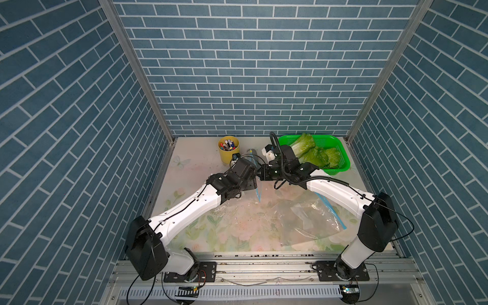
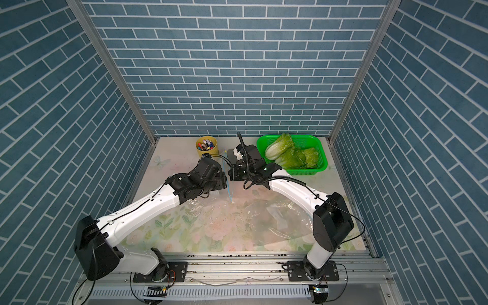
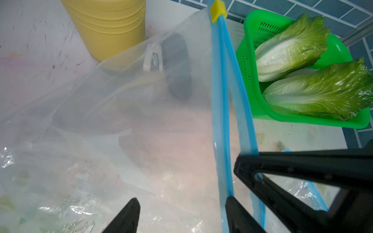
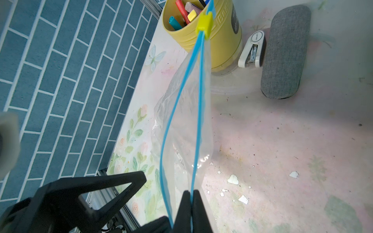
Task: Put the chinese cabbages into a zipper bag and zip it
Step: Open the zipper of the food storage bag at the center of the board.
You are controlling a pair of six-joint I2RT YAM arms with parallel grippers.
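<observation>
A clear zipper bag (image 4: 187,121) with blue zipper strips hangs between my two arms, its mouth parted, its yellow slider (image 4: 204,24) at the far end. My right gripper (image 4: 191,191) is shut on one blue strip (image 4: 198,121). My left gripper (image 3: 181,199) is open. The bag's film and the other blue strip (image 3: 220,121) lie between its fingers, the strip close against one finger (image 3: 234,211). In both top views three chinese cabbages (image 1: 303,144) (image 2: 280,148) lie in a green basket (image 1: 340,163) at the back right, apart from both grippers. The left wrist view shows two of them (image 3: 288,48).
A yellow pen cup (image 1: 228,151) stands at the back centre, with a white stapler (image 4: 253,50) and a grey case (image 4: 284,52) beside it. Another clear bag (image 1: 309,221) with a blue strip lies flat on the flowered table under my right arm.
</observation>
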